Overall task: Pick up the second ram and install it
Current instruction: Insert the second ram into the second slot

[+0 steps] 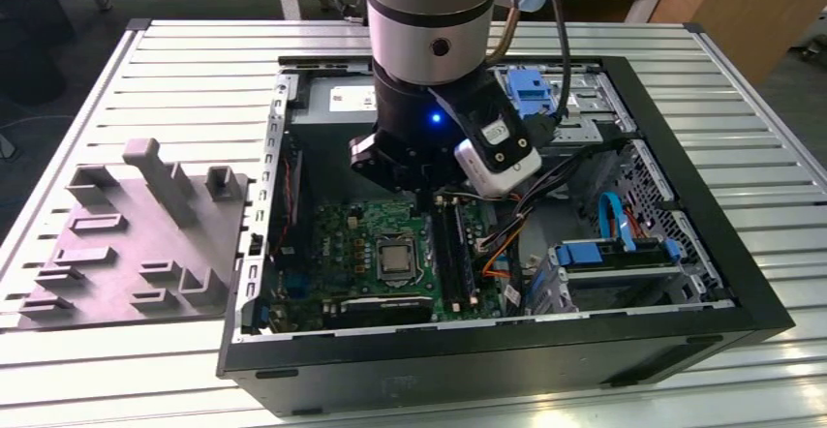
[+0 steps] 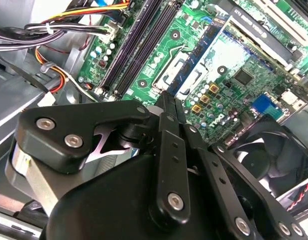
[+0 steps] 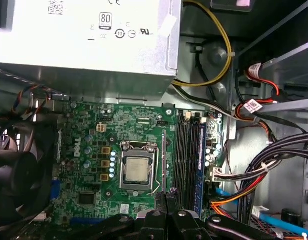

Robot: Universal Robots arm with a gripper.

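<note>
Though the second ram (image 2: 200, 52) looks lifted, pinched edge-on in the gripper's (image 2: 167, 100) closed fingers above the processor (image 1: 394, 254), seating remains. In the exterior view, the memory slots (image 1: 452, 249) lie at the processor's three o'clock and the holder tray (image 1: 77, 292) farther off at nine.

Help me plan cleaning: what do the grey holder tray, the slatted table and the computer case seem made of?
Holder tray: likely plastic, matte grey, uniform blocky moulded shapes. Table: probably aluminium, pale ribbed slats with a dull sheen. Computer case: seemingly painted sheet metal, black outside, bare grey inside.
</note>
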